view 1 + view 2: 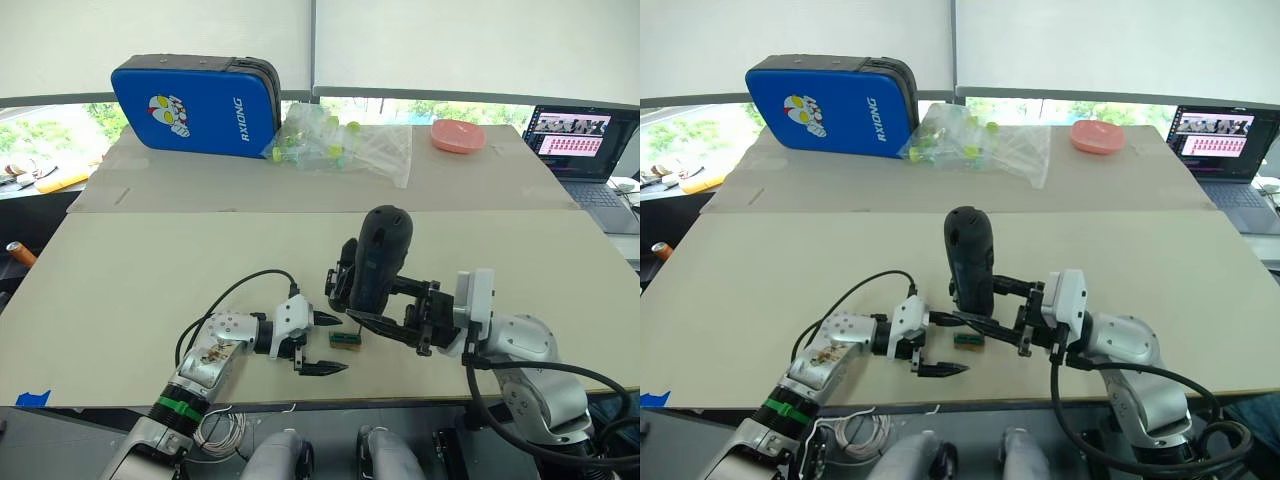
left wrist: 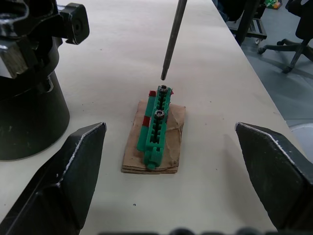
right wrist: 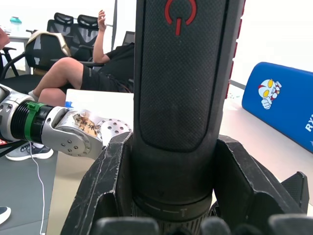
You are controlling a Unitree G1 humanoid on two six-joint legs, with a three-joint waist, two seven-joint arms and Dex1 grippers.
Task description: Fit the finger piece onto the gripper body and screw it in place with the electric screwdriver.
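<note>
Beige desk (image 1: 150,260), near front edge: right gripper (image 1: 385,300) clamps the electric screwdriver (image 1: 378,258) upright, bit just above green screw block (image 2: 156,125); left gripper (image 1: 322,343) spread wide, empty, beside it.

A thin metal bit (image 2: 172,41) hovers just above the green screw block's (image 2: 156,125) end screw.

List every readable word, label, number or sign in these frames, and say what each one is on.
"RXIONG": white letters on the blue case at the table's far side, beside a cartoon figure.
Red power symbol: on the electric screwdriver gripped by the right hand.
Laptop screen: text too small to read.
</note>
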